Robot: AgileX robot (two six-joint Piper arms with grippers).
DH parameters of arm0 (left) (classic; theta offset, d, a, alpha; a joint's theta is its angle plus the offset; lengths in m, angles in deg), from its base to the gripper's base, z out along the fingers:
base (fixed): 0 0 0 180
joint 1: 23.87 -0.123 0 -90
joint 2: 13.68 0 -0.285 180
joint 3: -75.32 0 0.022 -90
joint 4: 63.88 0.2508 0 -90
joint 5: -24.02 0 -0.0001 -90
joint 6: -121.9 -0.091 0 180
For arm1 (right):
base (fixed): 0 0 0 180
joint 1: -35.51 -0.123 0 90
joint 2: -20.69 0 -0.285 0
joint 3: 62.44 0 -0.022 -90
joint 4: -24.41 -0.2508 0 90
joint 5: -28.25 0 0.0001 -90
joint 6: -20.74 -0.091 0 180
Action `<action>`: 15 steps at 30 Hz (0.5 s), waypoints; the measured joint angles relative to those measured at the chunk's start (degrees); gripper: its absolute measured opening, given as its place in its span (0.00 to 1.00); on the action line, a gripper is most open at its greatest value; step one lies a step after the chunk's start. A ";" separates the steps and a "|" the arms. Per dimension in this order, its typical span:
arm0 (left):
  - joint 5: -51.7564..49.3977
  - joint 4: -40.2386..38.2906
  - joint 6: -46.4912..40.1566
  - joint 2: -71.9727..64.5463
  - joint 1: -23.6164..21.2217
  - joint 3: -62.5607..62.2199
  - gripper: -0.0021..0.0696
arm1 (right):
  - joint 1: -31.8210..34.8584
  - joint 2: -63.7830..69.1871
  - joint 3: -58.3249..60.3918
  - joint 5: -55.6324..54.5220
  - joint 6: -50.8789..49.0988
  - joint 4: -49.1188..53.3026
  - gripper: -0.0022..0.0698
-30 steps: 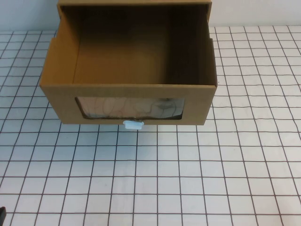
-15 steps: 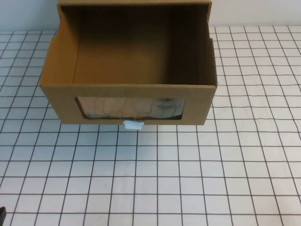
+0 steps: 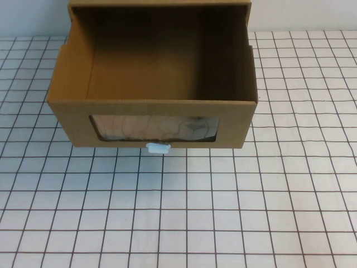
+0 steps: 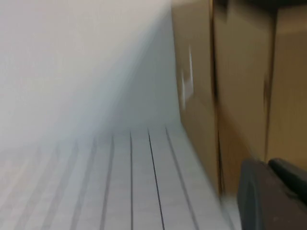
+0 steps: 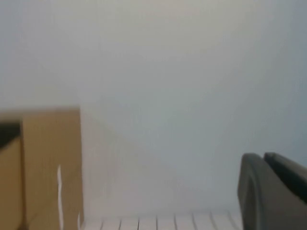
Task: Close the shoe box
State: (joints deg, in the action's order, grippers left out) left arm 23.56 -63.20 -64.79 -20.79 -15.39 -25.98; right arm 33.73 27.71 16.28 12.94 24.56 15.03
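The shoe box [image 3: 72,78] is brown cardboard and stands at the back middle of the table. Its drawer is pulled out toward me and its inside is bare. The drawer front has a clear window [image 3: 153,127] with a small white pull tab [image 3: 158,147] just below it. The outer sleeve [image 3: 159,4] shows at the far edge. Neither gripper shows in the high view. The left gripper [image 4: 268,165] shows in the left wrist view, low beside the box's side [image 4: 240,86]. The right gripper [image 5: 266,160] shows in the right wrist view, well apart from the box [image 5: 48,163].
The table [image 3: 184,212] is white with a black grid and runs wide in front of the box and to both sides. A pale wall [image 5: 168,72] stands behind the box.
A small dark bit of the left arm at the bottom left corner of the high view has gone out of view. The box has not moved.
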 joint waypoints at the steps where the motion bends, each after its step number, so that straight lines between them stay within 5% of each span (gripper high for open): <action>1: 3.52 0.00 0.15 0.00 0.00 0.00 0.03 | 0.00 0.00 0.00 -3.48 0.00 0.00 0.01; 9: 40.04 0.00 1.65 0.00 0.00 0.00 0.03 | 0.00 -0.04 0.00 -27.82 0.00 -0.23 0.01; 15: 49.93 0.00 2.25 0.13 0.00 0.00 0.03 | 0.00 -0.04 0.00 -29.31 0.00 -0.55 0.01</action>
State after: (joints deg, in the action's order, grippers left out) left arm 73.49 -63.20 -62.54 -20.66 -15.39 -25.98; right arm 33.73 27.67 16.28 -16.37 24.56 14.48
